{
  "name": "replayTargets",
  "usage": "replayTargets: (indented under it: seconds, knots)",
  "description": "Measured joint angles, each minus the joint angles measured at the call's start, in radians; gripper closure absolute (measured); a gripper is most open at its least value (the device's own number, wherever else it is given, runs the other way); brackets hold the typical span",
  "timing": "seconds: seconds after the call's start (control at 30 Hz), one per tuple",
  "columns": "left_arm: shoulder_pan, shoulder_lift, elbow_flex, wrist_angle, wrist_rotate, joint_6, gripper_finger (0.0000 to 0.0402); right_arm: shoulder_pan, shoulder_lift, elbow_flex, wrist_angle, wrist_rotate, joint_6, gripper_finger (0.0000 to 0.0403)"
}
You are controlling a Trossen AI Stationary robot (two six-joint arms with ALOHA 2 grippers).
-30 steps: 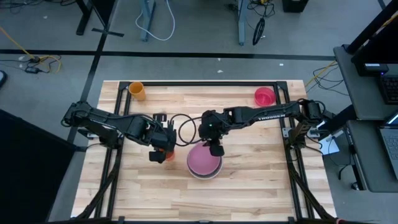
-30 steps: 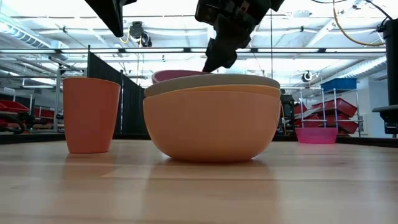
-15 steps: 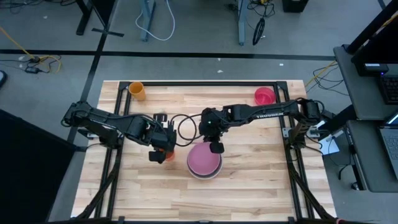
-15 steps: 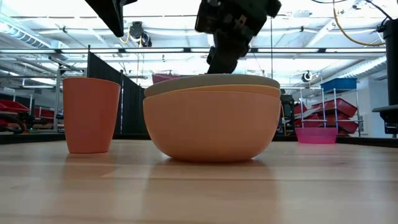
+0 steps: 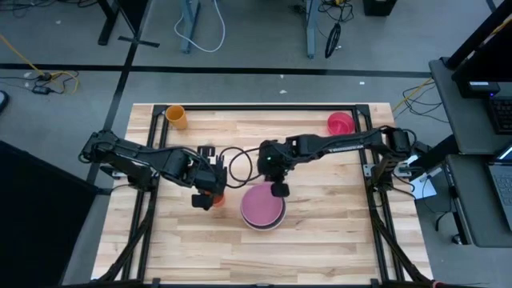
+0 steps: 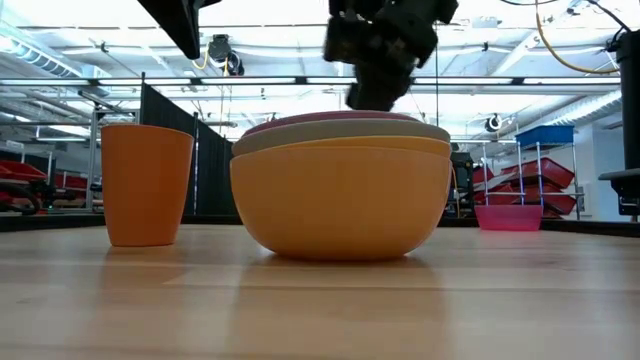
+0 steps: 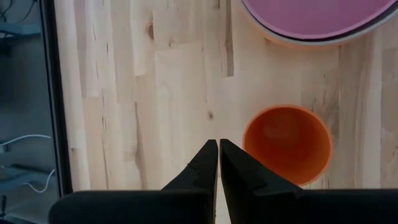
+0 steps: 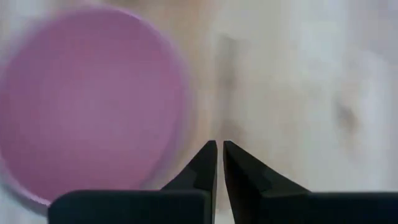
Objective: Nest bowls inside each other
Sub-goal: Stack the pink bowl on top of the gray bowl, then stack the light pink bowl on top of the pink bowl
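At bench centre the bowls sit stacked, magenta one on top, rims showing level in the low view. My right claw hangs just off the stack's one o'clock edge, closed on nothing. My left claw waits closed at nine o'clock, above the orange cup. Judging the nesting done, I should lift straight up and away, keeping clear of the rim so nothing tips.
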Motion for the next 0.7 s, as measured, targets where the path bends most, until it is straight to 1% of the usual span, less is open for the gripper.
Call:
replayTargets:
  seconds: [0.1, 0.2, 0.33, 0.57, 0.63, 0.7]
  knots:
    - [0.0, 0.0, 0.0, 0.004, -0.026, 0.0, 0.0398, -0.049, -0.042, 0.0, -0.101, 0.109, 0.067, 0.0392]
    - [0.0, 0.0, -0.006, 0.015, -0.044, 0.002, 0.0398, -0.098, -0.082, 0.0, -0.237, 0.174, 0.126, 0.0387]
    - [0.0, 0.0, -0.036, 0.016, -0.044, 0.024, 0.0398, -0.186, -0.118, 0.0, -0.422, 0.284, 0.156, 0.0377]
    - [0.0, 0.0, -0.083, 0.032, -0.042, 0.025, 0.0398, -0.421, -0.139, 0.0, -0.574, 0.353, 0.131, 0.0355]
    - [-0.001, 0.0, -0.083, 0.05, -0.039, 0.024, 0.0398, -0.491, -0.14, 0.0, -0.582, 0.373, 0.102, 0.0351]
    - [-0.002, 0.0, -0.083, 0.057, -0.029, 0.025, 0.0398, -0.557, -0.14, 0.0, -0.578, 0.372, 0.067, 0.0346]
